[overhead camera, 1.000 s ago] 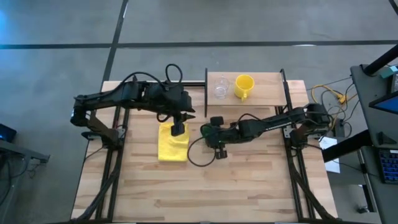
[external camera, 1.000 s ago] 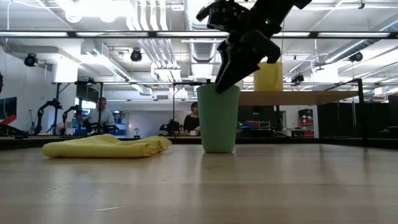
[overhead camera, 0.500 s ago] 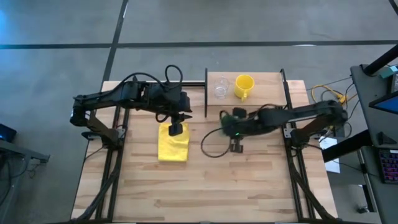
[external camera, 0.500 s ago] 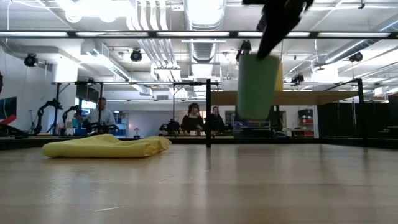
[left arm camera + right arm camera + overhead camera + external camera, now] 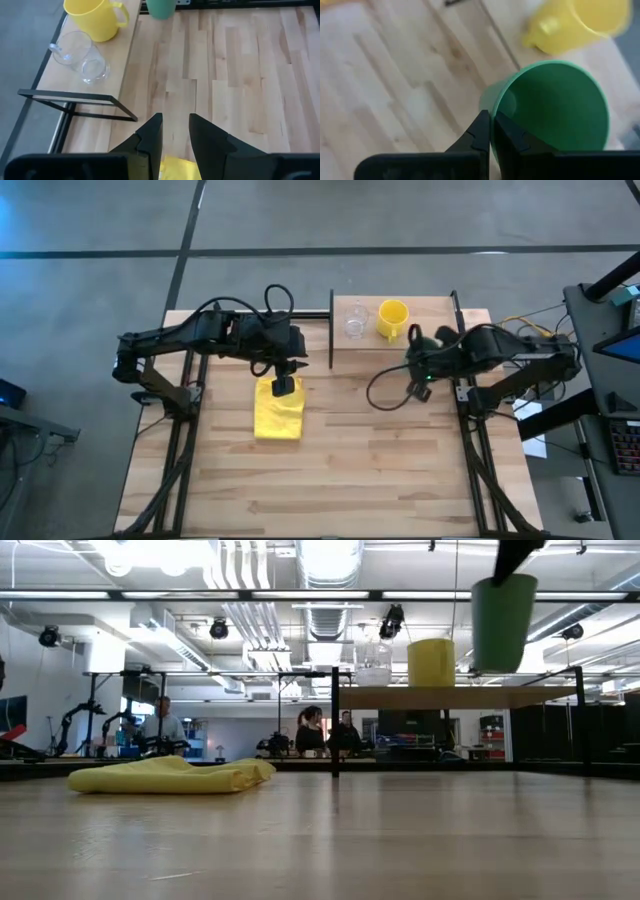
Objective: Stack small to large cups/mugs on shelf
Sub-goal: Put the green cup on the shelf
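Up in the air, the green cup (image 5: 503,623) hangs above the level of the shelf (image 5: 460,697) in the low view, upright with its mouth upward, pinched at the rim by the right gripper (image 5: 490,135). In the right wrist view one dark finger sits inside the cup's wall and the other outside, pressed together on the thin green rim, with the yellow mug (image 5: 580,22) just beyond it. From above, the right gripper (image 5: 420,375) sits at the shelf's front right corner, near the black post, and the cup itself is hidden beneath the arm.

On the shelf (image 5: 430,330) the yellow mug (image 5: 392,318) stands upright with its handle toward the table's front, and the clear glass cup (image 5: 354,326) stands just beside it on the side of the left arm, apart from it.

Over on the tabletop (image 5: 380,470), the left gripper (image 5: 286,386) hovers above the yellow cloth (image 5: 278,412), its fingers (image 5: 150,137) slightly parted and holding nothing. People sit in the room beyond the table (image 5: 312,730).
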Motion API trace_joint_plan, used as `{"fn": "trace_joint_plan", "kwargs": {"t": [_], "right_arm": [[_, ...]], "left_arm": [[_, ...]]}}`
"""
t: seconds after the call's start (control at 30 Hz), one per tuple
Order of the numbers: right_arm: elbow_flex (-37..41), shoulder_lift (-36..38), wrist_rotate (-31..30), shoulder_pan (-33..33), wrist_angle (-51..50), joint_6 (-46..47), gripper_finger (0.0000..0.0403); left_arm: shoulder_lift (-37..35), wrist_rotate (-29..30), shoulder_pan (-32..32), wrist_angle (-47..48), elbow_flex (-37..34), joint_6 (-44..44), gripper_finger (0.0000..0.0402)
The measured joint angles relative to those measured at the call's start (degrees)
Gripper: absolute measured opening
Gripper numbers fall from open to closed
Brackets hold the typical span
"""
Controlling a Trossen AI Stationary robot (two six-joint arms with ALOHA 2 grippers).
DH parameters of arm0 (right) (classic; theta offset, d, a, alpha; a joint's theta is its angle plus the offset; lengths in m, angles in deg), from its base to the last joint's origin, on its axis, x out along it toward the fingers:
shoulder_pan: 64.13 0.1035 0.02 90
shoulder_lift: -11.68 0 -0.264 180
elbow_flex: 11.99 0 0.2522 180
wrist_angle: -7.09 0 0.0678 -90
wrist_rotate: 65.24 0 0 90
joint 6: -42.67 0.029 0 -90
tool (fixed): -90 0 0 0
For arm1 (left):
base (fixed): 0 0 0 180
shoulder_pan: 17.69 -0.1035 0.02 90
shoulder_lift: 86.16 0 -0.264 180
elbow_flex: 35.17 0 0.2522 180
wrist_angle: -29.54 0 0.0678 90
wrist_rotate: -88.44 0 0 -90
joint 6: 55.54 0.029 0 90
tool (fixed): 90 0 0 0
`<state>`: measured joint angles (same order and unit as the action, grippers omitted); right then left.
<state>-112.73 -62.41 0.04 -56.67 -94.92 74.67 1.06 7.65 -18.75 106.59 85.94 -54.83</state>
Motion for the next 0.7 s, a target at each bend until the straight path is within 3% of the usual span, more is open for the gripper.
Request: {"fn": "trace_joint_plan", "kwargs": {"t": [0.3,0.7], "right_arm": [[0.11,3.30,-7.77,-4.58,-1.63,0.79,0.0008],[0.18,4.64,-9.83,-21.66,-1.76,-9.83,0.0008]], "left_arm": [[0.00,0.33,-0.07,0.04,0.00,-0.02,0.0082],[0.00,0.33,-0.07,0.02,0.00,-0.35,0.0082]]}}
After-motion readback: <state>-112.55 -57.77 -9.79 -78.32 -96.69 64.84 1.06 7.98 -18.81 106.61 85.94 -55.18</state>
